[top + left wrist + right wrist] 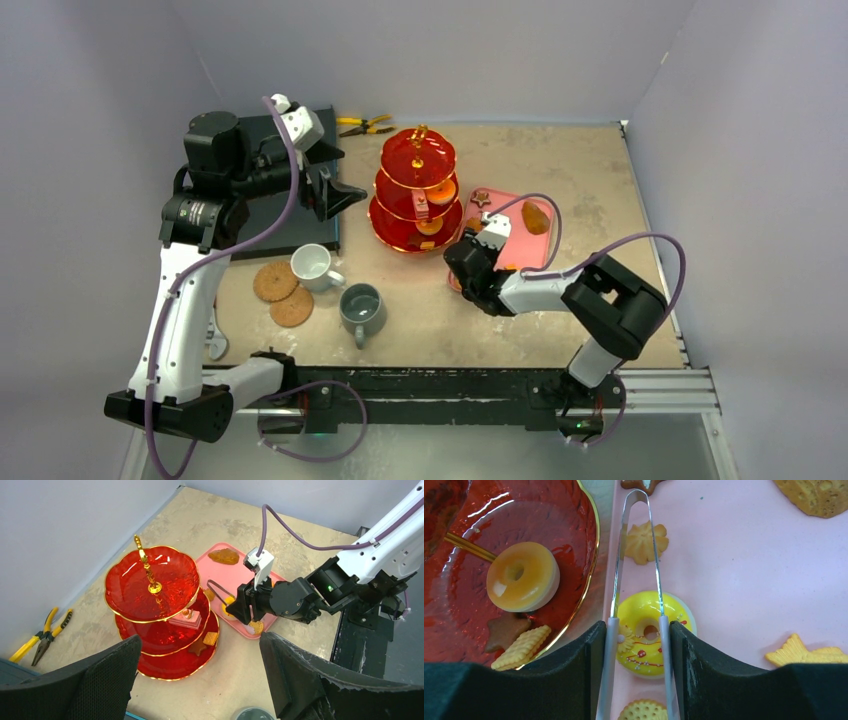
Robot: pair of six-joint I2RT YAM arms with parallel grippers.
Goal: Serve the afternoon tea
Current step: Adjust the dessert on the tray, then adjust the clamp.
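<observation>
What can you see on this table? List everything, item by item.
stand: one, red with a gold handle, middle of the table
tray: one, pink, right of the stand
doughnuts: three, two orange doughnuts on the stand, yellow doughnut on the tray
biscuits: several, yellow to brown, on the tray and the stand
tongs: one, silver, over the yellow doughnut
mugs: two, white mug and grey mug, front left
coasters: two, cork brown, left of the mugs
pliers: one, yellow handles, back edge
slab: one, dark, back left
left gripper: open, above the slab
right gripper: shut on the tongs
</observation>
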